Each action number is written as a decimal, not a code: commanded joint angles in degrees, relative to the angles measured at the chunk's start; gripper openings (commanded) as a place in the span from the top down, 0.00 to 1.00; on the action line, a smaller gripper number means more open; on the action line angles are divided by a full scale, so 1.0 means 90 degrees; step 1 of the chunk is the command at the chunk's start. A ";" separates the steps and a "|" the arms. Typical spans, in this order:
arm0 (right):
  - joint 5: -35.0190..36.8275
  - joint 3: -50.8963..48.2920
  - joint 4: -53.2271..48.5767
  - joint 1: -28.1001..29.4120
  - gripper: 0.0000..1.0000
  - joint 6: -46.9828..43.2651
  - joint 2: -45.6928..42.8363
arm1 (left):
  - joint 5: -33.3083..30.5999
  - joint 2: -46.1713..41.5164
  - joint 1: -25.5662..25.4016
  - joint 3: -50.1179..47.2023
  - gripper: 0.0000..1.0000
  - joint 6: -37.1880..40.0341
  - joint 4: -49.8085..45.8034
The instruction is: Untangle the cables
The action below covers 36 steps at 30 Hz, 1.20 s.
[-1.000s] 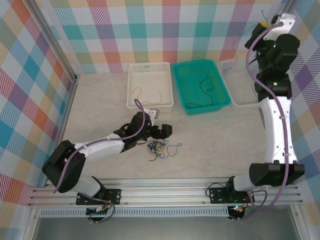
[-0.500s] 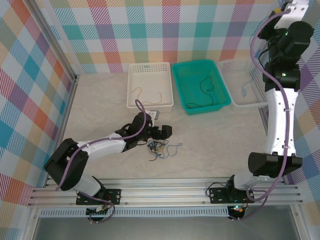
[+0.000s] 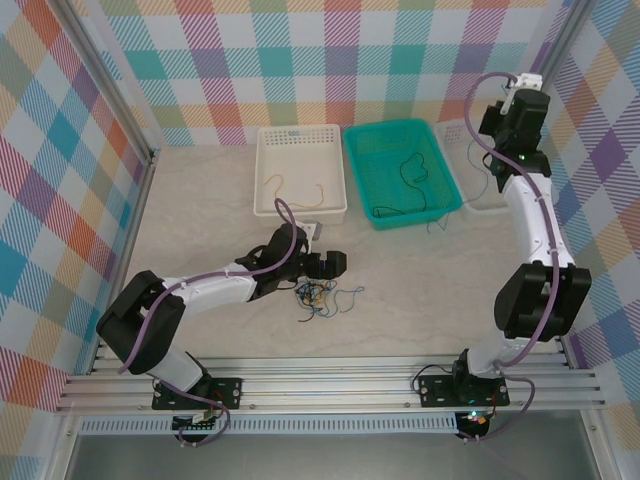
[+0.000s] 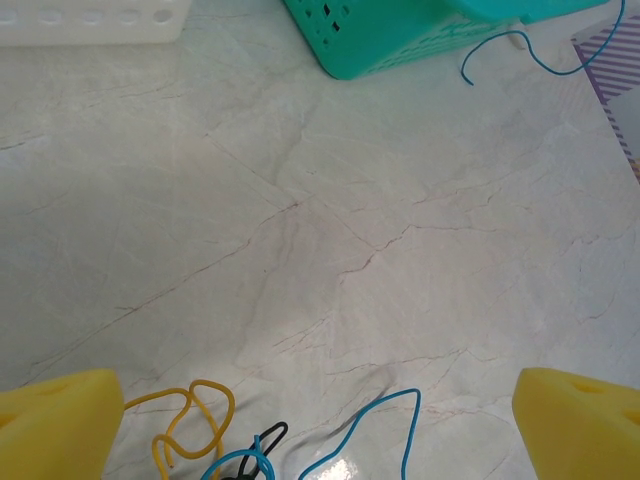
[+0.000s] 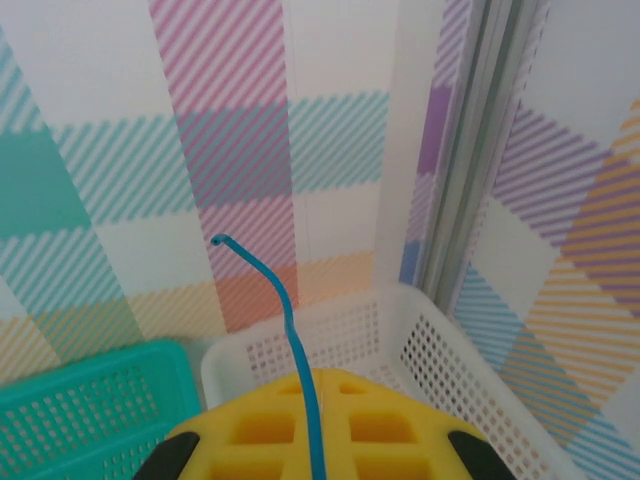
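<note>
Left pincer [image 3: 333, 264], overhead view: jaws spread wide and empty, hovering just beside the tangle of cables [image 3: 318, 295] on the table [image 3: 200, 220]. The orange, black and blue strands are knotted together. Right pincer [image 3: 515, 110] sits up high at the far right, near the far-right basket [image 3: 480, 209]; its jaws are too small to read here. An orange cable [image 3: 295, 190] lies in the white basket [image 3: 262, 170], a black cable [image 3: 412, 165] in the teal basket [image 3: 452, 190].

Left wrist view: left pincer [image 4: 320, 410] released, yellow pads [image 4: 60, 425] at the bottom corners, well apart. Between them lie an orange loop [image 4: 195, 405], a blue strand [image 4: 375, 425] and a bit of black. Teal basket [image 4: 390, 40] is at the top, with a blue end [image 4: 530, 55] trailing past its corner.

Right wrist view: right pincer [image 5: 315, 400] clenched on a blue cable [image 5: 285, 310], which rises from the yellow pads [image 5: 260, 430] against the plaid wall [image 5: 220, 130]. Far-right basket [image 5: 400, 300] is just beyond, teal basket [image 5: 90, 400] at lower left.
</note>
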 commanded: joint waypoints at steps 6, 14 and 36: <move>-0.0432 0.2256 -0.0199 -0.0025 1.00 -0.0172 -0.0236 | 0.0012 0.0030 0.0050 0.0177 0.00 -0.0058 -0.0129; 0.0042 0.4122 -0.0329 -0.0088 1.00 -0.1370 0.0532 | -0.0030 0.0080 0.0048 0.0334 0.00 -0.0034 -0.0327; -0.0362 0.4053 -0.2342 -0.0261 1.00 -0.0179 0.1029 | 0.0191 0.0655 0.0047 0.0603 0.00 -0.0140 -0.0199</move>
